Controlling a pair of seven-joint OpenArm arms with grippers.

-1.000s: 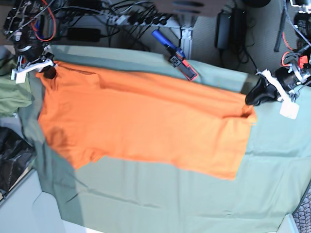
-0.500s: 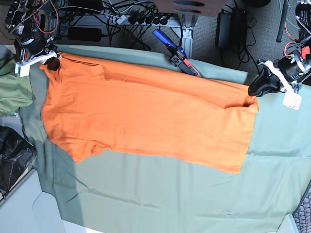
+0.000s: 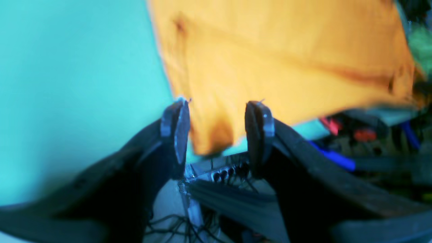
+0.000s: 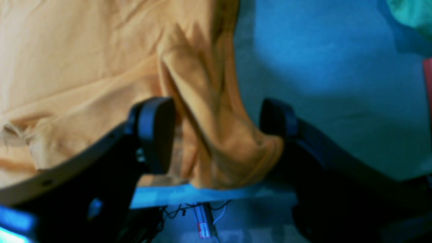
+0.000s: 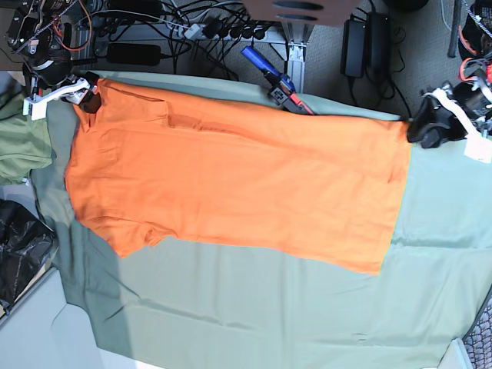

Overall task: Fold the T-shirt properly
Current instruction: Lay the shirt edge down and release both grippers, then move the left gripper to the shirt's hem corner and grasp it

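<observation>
The orange T-shirt (image 5: 231, 177) lies spread flat on the sage-green cloth (image 5: 269, 307), collar end to the left and hem to the right. My left gripper (image 5: 427, 127) is just beyond the far hem corner. In the left wrist view it (image 3: 216, 111) is open, and the shirt's corner (image 3: 216, 135) lies loose between the jaws. My right gripper (image 5: 87, 96) is at the far shoulder corner. In the right wrist view it (image 4: 216, 111) is open wide, with bunched orange fabric (image 4: 209, 135) lying between the jaws, not clamped.
An olive-green garment (image 5: 23, 146) lies off the cloth's left edge, above a black bag (image 5: 19, 246). A blue and red tool (image 5: 277, 81) rests at the cloth's far edge. Cables and power bricks (image 5: 200, 27) crowd the floor behind.
Both grippers pulled the shirt's far edge back and to the right, so it now lies flatter and straighter. The left gripper moved right and let go of the hem corner. The right gripper's jaws stand open.
</observation>
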